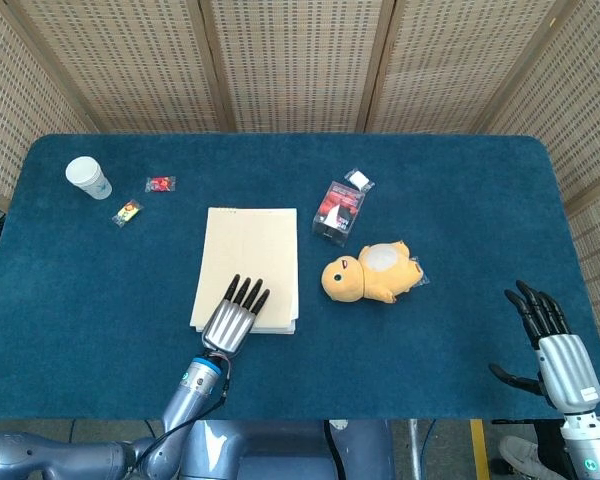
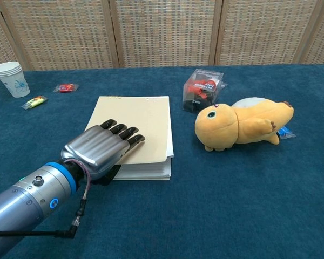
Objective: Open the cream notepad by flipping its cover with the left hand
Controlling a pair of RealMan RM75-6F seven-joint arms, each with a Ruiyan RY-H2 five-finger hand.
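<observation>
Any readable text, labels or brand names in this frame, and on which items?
No legible text.
Paper cup: blue print, a pattern, no words.
Clear box: red and black insert, too blurred to read.
Candy wrappers: too small.
Notepad: cover blank.
</observation>
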